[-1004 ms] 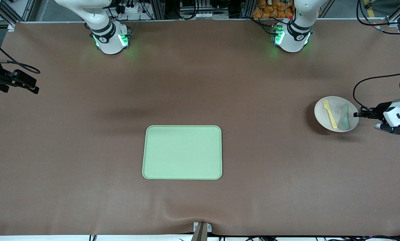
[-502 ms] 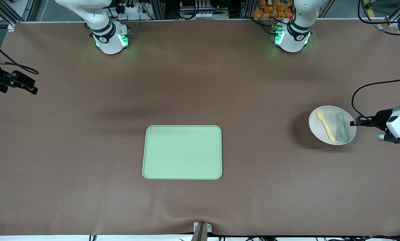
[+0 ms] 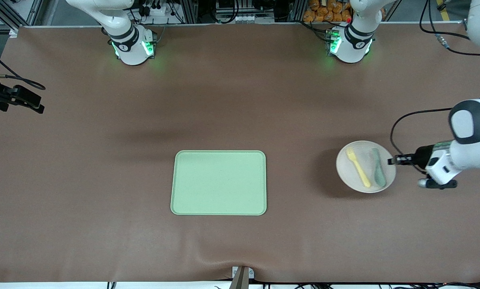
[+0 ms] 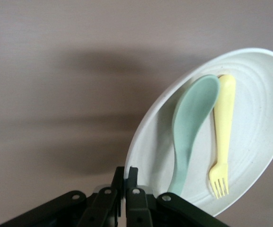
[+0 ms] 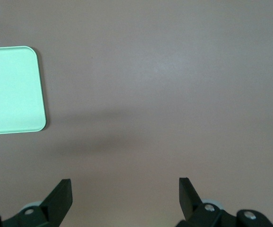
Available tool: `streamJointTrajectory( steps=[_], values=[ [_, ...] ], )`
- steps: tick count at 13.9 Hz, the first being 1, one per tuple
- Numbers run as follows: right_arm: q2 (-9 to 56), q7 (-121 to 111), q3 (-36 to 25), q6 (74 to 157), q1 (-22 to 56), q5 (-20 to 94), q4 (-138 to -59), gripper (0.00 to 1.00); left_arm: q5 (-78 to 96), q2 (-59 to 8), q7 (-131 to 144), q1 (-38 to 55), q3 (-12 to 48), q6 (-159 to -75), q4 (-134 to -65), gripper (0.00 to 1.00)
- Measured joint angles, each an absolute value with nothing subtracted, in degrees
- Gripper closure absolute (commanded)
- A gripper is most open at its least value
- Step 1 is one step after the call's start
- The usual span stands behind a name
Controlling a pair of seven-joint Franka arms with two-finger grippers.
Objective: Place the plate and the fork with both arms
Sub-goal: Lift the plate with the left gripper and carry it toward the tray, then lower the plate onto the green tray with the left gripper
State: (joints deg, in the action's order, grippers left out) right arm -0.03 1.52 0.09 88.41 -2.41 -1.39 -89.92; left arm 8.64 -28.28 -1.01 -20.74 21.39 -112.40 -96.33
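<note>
the left pincer (image 3: 392,160) is pinching the rim of the plate (image 3: 354,176) and carries it in the air over the table (image 3: 103,180), toward the middle, well apart from the light-green tray (image 3: 218,183). the plate casts a shadow on the table beneath it, so it is clearly lifted. on it lie the fork (image 3: 358,167) and a muted-green spoon (image 3: 377,168), side by side and nearly touching.

in the left wrist view the fingertips (image 4: 127,182) are pressed together on the plate's (image 4: 250,94) edge, with the spoon (image 4: 188,127) and fork (image 4: 221,137) just inside that rim.

the right pincer (image 3: 31,105) waits at the right arm's end of the table, its jaws spread wide with nothing between them – the right wrist view shows both fingers (image 5: 61,196) apart over bare table, with a corner of the tray (image 5: 13,90) showing.

handling, as a judgement: the plate looks stiff, light and smooth, so an edge pinch holds but lets it tilt – and a tilt would send the loose cutlery sliding. keeping it level matters. the fork looks like thin, light plastic, slippery; the handle's middle seems the best place to take it.

no brand, label or writing can be read on the plate, the cutlery or the tray.
</note>
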Motion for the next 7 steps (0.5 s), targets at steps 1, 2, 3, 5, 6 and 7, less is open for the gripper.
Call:
streamJointTrajectory(
  steps=[1, 2, 3, 5, 6, 7],
  values=[
    [0.05, 1.52, 0.08, 88.4, -2.41, -1.39, -89.93, 0.0, 8.68, -29.28, 2.68, -18.22, 21.41, -112.4, -95.16, 1.0],
    [0.21, 1.52, 0.06, 88.39, -2.42, -1.4, -89.94, 0.0, 8.77, -30.48, 6.62, -15.6, 21.43, -112.4, -93.86, 1.0],
    [0.38, 1.52, 0.06, 88.38, -2.43, -1.4, -89.94, 0.0, 9.1, -31.78, 10.57, -13.03, 21.45, -112.42, -92.43, 1.0],
    [0.58, 1.52, 0.07, 88.38, -2.43, -1.4, -89.95, 0.0, 10.61, -34.62, 18.26, -7.68, 21.48, -112.63, -88.97, 1.0],
    [0.59, 1.52, 0.08, 88.38, -2.43, -1.39, -89.95, 0.0, 11.18, -35.88, 21.47, -5.34, 21.45, -113.02, -87.34, 1.0],
    [0.6, 1.52, 0.08, 88.38, -2.43, -1.39, -89.95, 0.0, 11.47, -37.04, 24.25, -3.27, 21.44, -113.84, -85.86, 1.0]
  ],
)
